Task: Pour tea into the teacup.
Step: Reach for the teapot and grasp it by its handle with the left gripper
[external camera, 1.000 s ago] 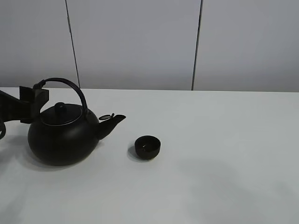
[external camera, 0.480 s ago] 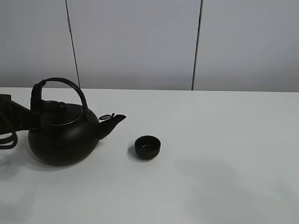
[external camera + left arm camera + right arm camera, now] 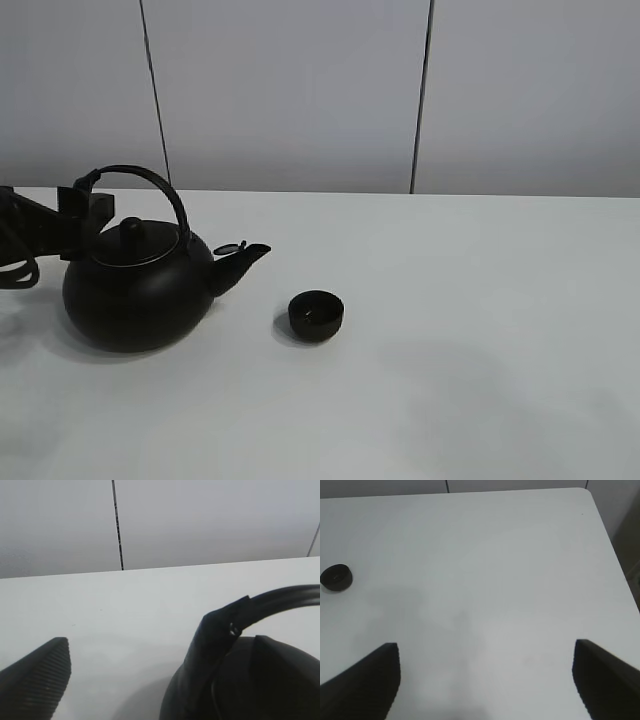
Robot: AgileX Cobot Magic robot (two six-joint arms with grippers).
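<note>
The large black kettle point(image 3: 135, 295) with an arched handle point(image 3: 150, 180) stands on the white table at the left, spout pointing right. The small matte-black teacup point(image 3: 316, 314) stands upright just right of the spout, apart from it. It also shows in the right wrist view point(image 3: 336, 577). My left gripper point(image 3: 84, 208) is at the left end of the kettle handle. In the left wrist view it point(image 3: 145, 660) is open: both fingers show point(image 3: 37, 677), with the handle point(image 3: 220, 630) between them. My right gripper point(image 3: 485, 680) is open and empty above the table.
The white table point(image 3: 470, 300) runs to a grey panelled wall point(image 3: 300, 90) at the back. Its right edge and rounded far corner point(image 3: 592, 495) show in the right wrist view. The right arm is out of the exterior view.
My left gripper has moved a little and is still at the handle's left end. The kettle shifted very slightly. The teacup has not moved.
</note>
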